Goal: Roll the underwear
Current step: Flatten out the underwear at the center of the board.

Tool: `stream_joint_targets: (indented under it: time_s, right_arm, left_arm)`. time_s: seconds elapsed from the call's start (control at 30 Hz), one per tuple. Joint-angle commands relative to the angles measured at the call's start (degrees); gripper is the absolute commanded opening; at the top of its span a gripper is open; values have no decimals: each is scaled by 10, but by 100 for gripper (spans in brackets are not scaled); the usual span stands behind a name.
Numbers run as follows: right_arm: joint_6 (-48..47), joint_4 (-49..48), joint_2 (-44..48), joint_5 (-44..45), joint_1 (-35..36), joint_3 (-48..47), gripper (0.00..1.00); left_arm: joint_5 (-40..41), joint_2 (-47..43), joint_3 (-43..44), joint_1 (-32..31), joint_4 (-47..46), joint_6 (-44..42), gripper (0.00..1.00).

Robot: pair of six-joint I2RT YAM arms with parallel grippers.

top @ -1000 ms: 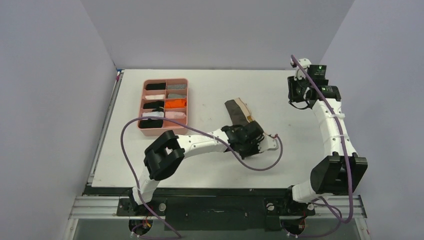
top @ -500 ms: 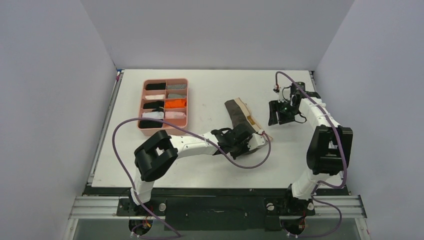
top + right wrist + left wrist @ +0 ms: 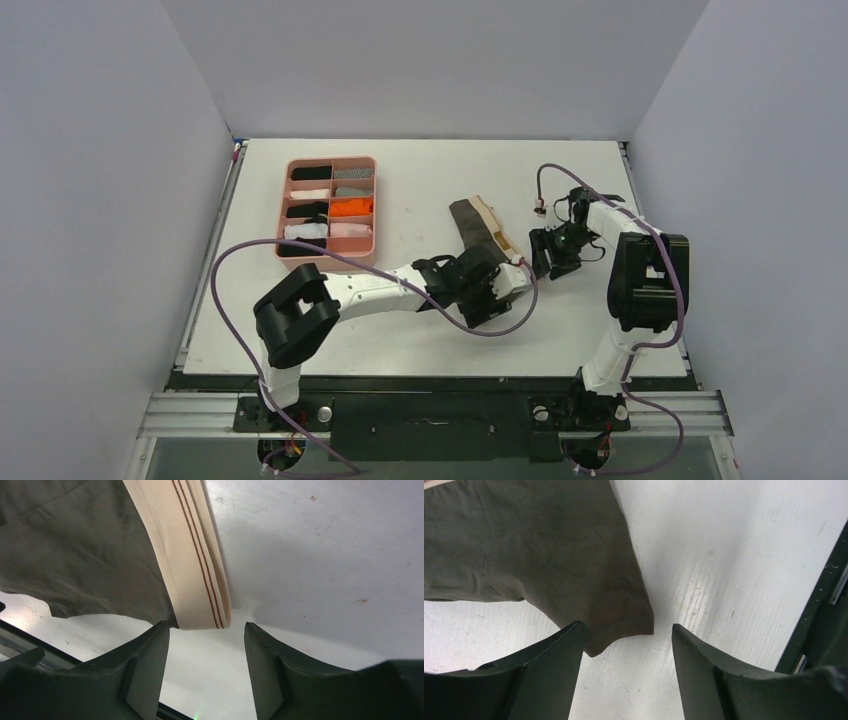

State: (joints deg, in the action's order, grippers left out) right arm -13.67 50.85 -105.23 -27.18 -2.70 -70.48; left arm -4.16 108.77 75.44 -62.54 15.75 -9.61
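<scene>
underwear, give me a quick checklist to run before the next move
1. left gripper open: ok
2. right gripper open: ok
3. hem corner of the underwear inside the left gripper's gap: ok
4. end of the waistband inside the right gripper's gap: ok
5. cloth gripped: not ok, neither gripper is shut on it
6. cloth lying smooth along its whole length: cannot tell

**A:** How much of the underwear (image 3: 478, 222) shows from above?

**B:** Not all of it. Its near end is hidden behind the left gripper (image 3: 503, 275).

**A:** And at the wrists?

**B:** Both views cut it off at the top and left edges. In the tray (image 3: 325, 263), the rolled cloths (image 3: 311, 172) are too small to make out any folds.
</scene>
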Motion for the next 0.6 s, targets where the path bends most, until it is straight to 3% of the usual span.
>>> stream_joint_targets:
  time_s: [0.0, 0.4, 0.57]
  right_arm:
    - [-18, 7, 1, -12, -6, 11, 53]
    - [-16, 6, -42, -61, -6, -15, 47]
    - [-14, 6, -54, -84, -13, -25, 35]
  left_arm:
    - [-16, -33, -7, -1, -34, 6, 63]
    - [-14, -39, -28, 6, -42, -13, 66]
    - [1, -22, -26, 0, -44, -29, 66]
